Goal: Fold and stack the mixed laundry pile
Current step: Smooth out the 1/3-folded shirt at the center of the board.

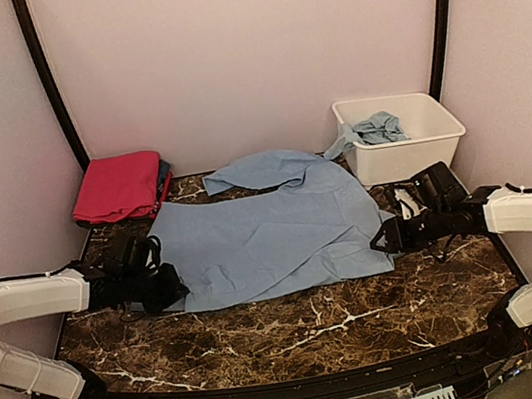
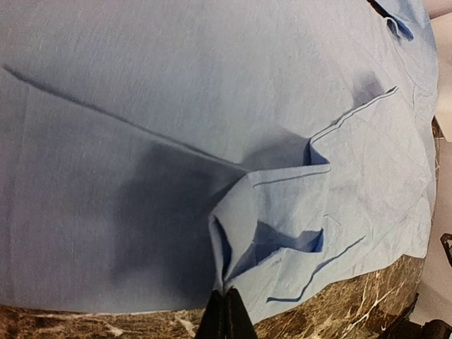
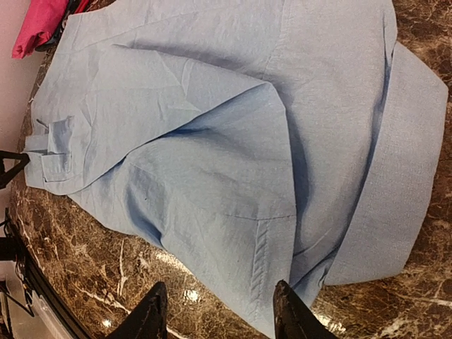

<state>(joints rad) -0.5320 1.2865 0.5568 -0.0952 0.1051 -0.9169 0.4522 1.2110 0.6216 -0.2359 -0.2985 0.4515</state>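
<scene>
- Top view first: the blue garment (image 1: 272,234) lies spread on the table (image 1: 297,331). Its long axis runs straight across from the left gripper (image 1: 167,288) to the right gripper (image 1: 386,238), so each has one end at its tips.
- We count one spread garment, one folded pink piece (image 1: 117,186), one dark piece (image 1: 163,175) beside it, and one blue cloth (image 1: 376,127) in the single tub (image 1: 443,136).
- Left wrist: the jaws are pressed together and look to be pinching the garment's near edge. The cloth puckers away ahead of them.
- Right wrist: the jaws stand half apart, holding nothing. The garment's corner lies just ahead, nearest the finger on this view's right. We judge a short reach forward takes it.
</scene>
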